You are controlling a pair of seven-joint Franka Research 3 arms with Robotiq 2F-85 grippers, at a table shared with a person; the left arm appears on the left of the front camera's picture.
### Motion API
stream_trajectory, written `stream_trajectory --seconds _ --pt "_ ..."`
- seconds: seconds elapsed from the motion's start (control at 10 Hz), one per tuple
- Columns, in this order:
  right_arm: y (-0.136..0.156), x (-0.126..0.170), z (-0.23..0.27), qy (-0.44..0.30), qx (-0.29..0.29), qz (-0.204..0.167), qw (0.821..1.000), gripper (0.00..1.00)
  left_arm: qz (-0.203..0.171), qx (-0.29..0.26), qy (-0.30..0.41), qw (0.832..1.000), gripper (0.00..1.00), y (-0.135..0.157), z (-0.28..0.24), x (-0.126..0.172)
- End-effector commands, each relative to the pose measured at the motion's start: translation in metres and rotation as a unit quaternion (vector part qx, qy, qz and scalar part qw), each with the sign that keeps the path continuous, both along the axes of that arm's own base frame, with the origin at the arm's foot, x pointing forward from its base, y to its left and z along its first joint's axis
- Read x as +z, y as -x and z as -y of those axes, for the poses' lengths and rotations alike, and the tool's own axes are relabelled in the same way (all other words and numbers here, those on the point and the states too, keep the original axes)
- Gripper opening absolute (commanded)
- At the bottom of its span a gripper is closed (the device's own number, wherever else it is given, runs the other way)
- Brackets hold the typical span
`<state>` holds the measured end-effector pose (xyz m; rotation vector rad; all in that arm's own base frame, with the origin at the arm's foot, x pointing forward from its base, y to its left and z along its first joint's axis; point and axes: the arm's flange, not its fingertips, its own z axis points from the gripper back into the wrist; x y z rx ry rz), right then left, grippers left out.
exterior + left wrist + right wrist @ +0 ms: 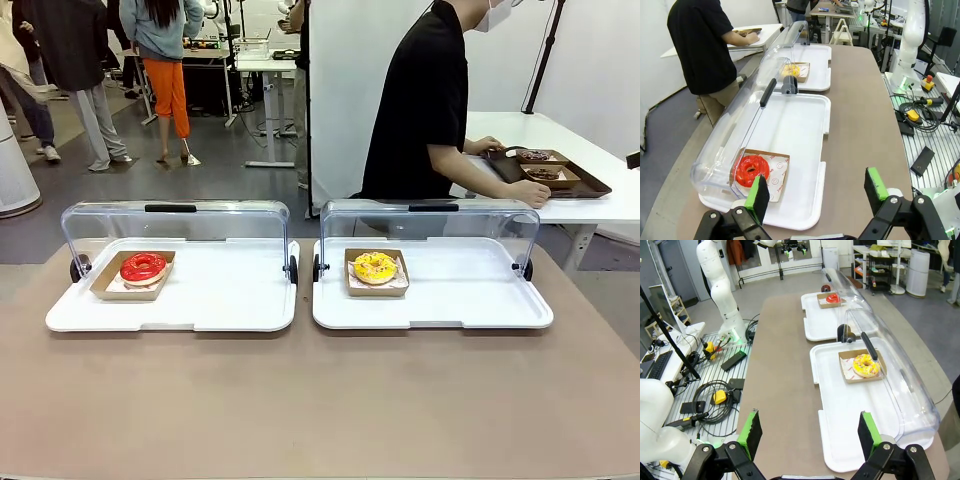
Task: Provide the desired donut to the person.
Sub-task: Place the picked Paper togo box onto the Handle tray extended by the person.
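Between my left jaws: spread wide, holding nothing; left gripper (815, 192) hangs just short of the red donut (752, 170).
Right jaws: right gripper (810, 432) spread too; yellow donut (866, 365) lies ahead, farther off.
Person (425, 100): turned away, so I judge no choice shown.

text: none legible | paper liner (776, 172) under red donut (751, 170): small red print, too small to read | no readable labels, brands, numbers or signs on trays, covers or table
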<state>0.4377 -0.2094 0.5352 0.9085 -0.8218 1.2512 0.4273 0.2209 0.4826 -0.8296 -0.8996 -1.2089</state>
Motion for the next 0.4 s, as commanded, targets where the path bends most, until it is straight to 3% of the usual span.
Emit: stream_trajectory --seconds 0.0,0.3 --pt "-0.0002 -0.0008 -0.0028 -0.004 -0.004 0.002 1.000 1.00 0.005 -0.004 0.001 1.000 1.00 0.0006 -0.0013 0.0010" --pt "-0.0002 -0.0008 -0.0028 -0.004 -0.004 0.002 1.000 1.00 0.005 -0.004 0.001 1.000 1.00 0.0006 -0.0013 0.0010"
